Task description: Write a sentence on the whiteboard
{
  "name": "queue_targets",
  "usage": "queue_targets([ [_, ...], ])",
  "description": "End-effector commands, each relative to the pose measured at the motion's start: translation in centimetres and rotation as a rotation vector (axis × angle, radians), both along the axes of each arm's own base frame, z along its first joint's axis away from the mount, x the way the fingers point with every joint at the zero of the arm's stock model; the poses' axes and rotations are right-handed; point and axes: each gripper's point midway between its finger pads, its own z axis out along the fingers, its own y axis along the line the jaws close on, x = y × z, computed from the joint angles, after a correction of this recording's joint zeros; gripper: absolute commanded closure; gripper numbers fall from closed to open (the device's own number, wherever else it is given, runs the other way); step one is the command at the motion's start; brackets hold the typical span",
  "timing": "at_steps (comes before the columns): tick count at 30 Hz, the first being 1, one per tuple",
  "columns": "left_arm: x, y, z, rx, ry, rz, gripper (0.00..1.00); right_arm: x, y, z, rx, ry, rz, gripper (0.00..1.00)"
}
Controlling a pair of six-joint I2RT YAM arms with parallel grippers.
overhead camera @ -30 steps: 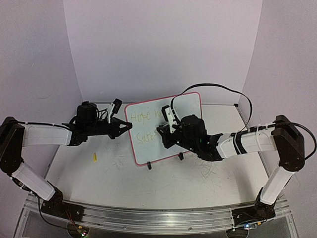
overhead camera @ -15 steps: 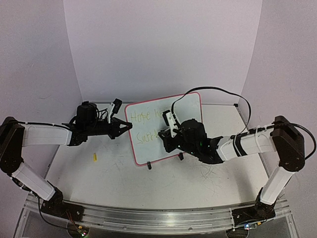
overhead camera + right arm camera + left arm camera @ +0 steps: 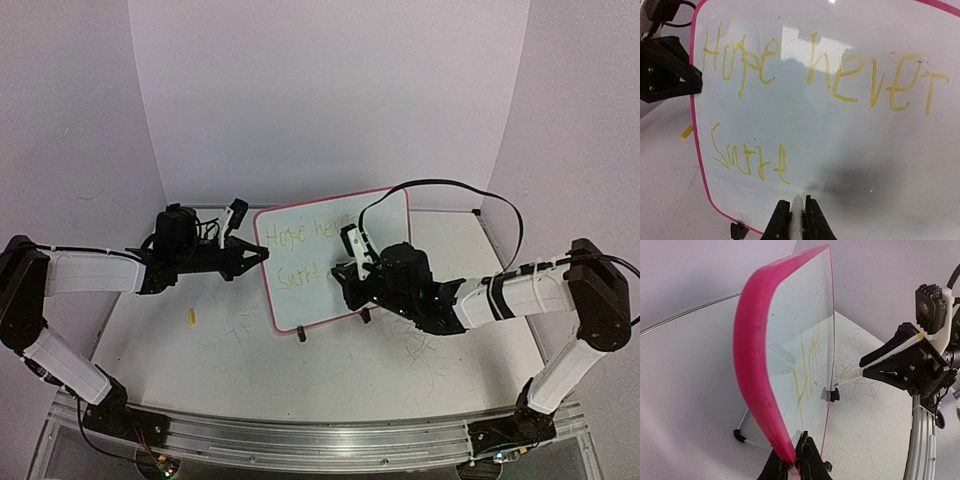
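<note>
Here the whiteboard [image 3: 300,305] stands near the middle of the bench [image 3: 200,370], tipped slightly back on two black clip feet [image 3: 301,337], its written face turned towards the near right. The left end effector [image 3: 262,256] reaches in from the left and is closed on the board's left edge. In the left wrist view its fingers [image 3: 810,462] pinch the pink frame [image 3: 752,365] at the bottom of the picture.

The right end effector [image 3: 345,275] comes in from the right, in front of the board's face, and is clamped on a white marker [image 3: 855,375] with a yellow tip. The marker points at the board's lower half, just right of the second line of writing. Whether the tip touches the surface cannot be told.

The sentence [image 3: 812,60] is in yellow in two lines. The upper line reads "Hope never" across the top of the board. The lower line, at the left, reads roughly "Surre" and stops short of the marker tip.

A small yellow piece [image 3: 190,318] lies on the bench to the left of the board, apart from it. Thin grey scratch marks [image 3: 420,355] cover the bench near the right arm.
</note>
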Motion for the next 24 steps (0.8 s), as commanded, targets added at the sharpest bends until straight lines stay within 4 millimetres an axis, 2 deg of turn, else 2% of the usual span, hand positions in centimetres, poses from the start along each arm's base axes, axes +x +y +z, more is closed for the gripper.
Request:
queue_targets([
  [1,1.8,1.4,-1.2,0.118,-0.074,0.084,1.00,0.7,0.9,3.8,0.078,-0.080,0.008,1.00],
  [5,1.9,1.5,-1.2,0.121,-0.075,0.088,1.00,1.5,1.9,3.7,0.077,-0.091,0.007,1.00],
  [12,1.9,1.5,-1.2,0.123,-0.077,0.088,1.00,2.1,1.9,4.3,0.089,-0.106,-0.018,1.00],
  [24,1.8,1.6,-1.2,0.124,-0.079,0.089,1.00,2.6,0.9,1.8,0.037,-0.063,-0.072,1.00],
])
